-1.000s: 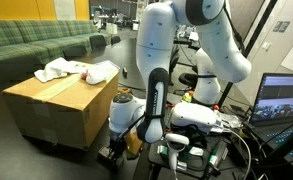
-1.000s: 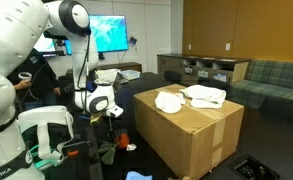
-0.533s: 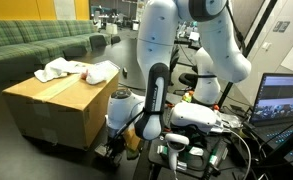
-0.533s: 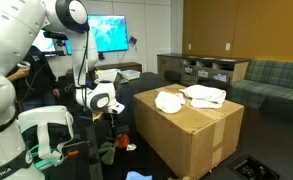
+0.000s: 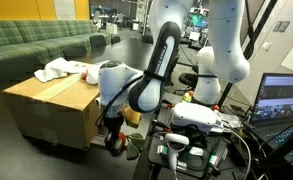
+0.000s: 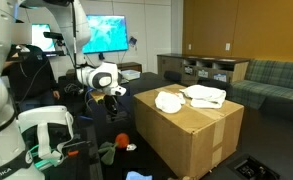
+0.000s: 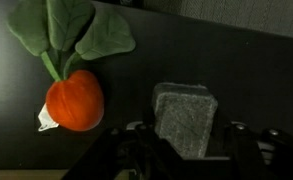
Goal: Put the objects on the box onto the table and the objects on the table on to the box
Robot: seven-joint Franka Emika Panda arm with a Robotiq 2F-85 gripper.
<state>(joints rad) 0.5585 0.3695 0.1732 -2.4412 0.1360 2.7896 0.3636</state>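
We see the end effector (image 5: 113, 136) hanging low beside the cardboard box (image 5: 51, 105) and pointing straight down at the dark bench (image 7: 256, 70). This posture is sensible, we think, because things that lie flat on a bench are easiest to take from above.

In the wrist view a grey pad (image 7: 184, 120) sits exactly between the two jaws. A toy radish (image 7: 74, 100) with green felt leaves lies on the bench to one side, clearly apart from the pad. The jaws stand close to both sides of the pad. The lower part of this picture is very dark, but we can tell that they press on the pad. We can also tell that the pad hangs above the bench.

In both exterior views the white cloths (image 6: 169, 100) lie crumpled on top of the box, toward one end. This leaves a bare part of the lid nearer the arm, where bench things could be set down.

We judge that the step in hand is taking the grey pad for the box, and that most of the exchange is not yet done. The lid is higher than the bench, so the next move needs a clear lift before going sideways. Otherwise the pad or the wrist may strike the box wall.
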